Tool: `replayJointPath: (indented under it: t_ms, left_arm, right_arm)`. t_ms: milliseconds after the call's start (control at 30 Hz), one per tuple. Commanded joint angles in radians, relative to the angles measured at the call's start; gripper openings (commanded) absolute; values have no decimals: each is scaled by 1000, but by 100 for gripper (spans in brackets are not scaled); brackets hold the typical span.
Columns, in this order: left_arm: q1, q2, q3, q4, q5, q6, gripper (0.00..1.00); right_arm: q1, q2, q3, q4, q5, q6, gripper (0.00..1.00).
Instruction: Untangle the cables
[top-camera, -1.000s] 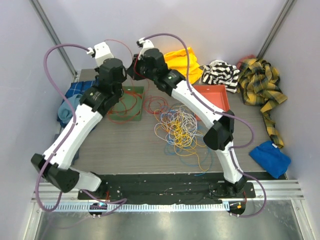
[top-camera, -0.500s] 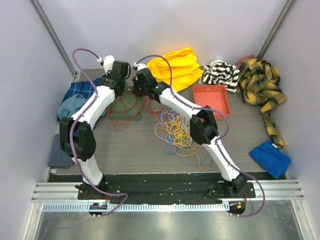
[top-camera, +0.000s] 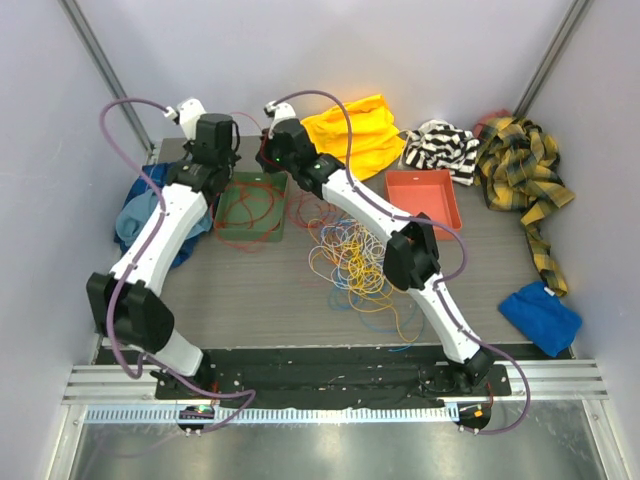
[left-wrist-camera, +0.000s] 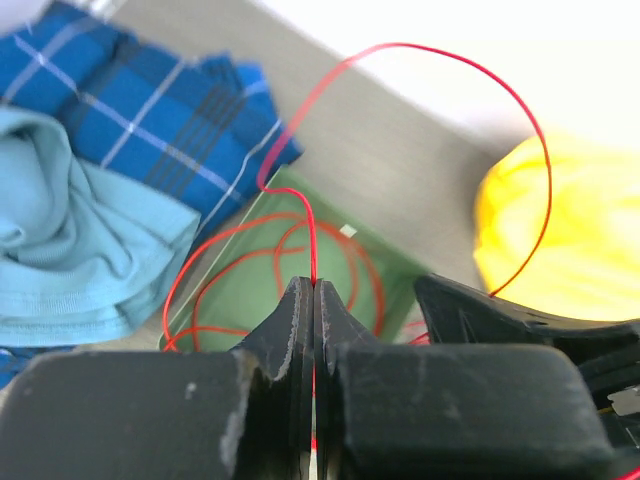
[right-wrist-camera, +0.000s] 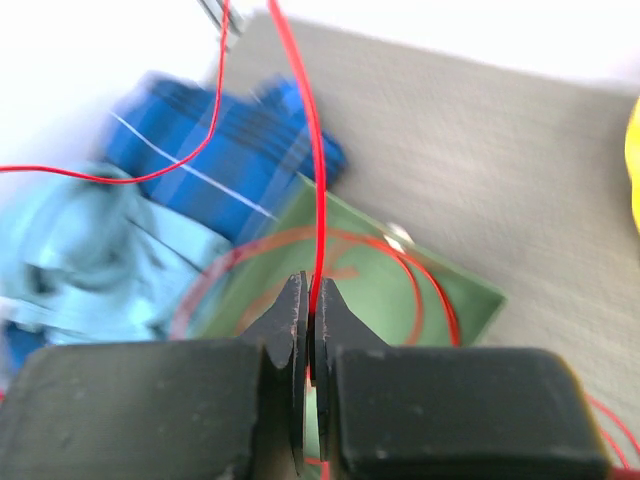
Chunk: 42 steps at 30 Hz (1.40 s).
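Tangled cables (top-camera: 355, 262) lie on the table (top-camera: 250, 295) beside a green tray (top-camera: 248, 239).

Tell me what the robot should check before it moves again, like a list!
1. Left fingers shut on red cable: ok.
2. Right fingers shut on red cable: ok.
3. Cable between them slack, not tight: ok.
4. Red loops lying in green tray: ok.
5. Red cable free of the pile: cannot tell.
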Motion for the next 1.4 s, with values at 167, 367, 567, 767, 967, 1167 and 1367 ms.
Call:
replayJointPath:
  t_ms: [167,367,567,767,967,1167,1367]
  left_arm:
    - [4,-98,24,49,6,-3,0]
    - [4,-116,23,48,8,-6,0]
    - [3,-110,-16,81,6,-17,0]
    - [3,-64,-20,101,17,-28,0]
    - [3,-9,-19,132,11,-25,0]
    - [3,34,-23,135,14,-23,0]
    - [3,39,-56,131,15,-23,0]
  right_arm:
    - [43,-185,84,89,24,-21,1]
    - [46,-239,104,120,27,-21,1]
    - [45,-192,75,134,90,-103,1]
    - [45,-98,27,191,148,-169,1]
    - [34,17,42,264,170,-182,1]
    - [23,91,76,234,104,-157,1]
    - [42,-21,-25,117,119,-171,66]
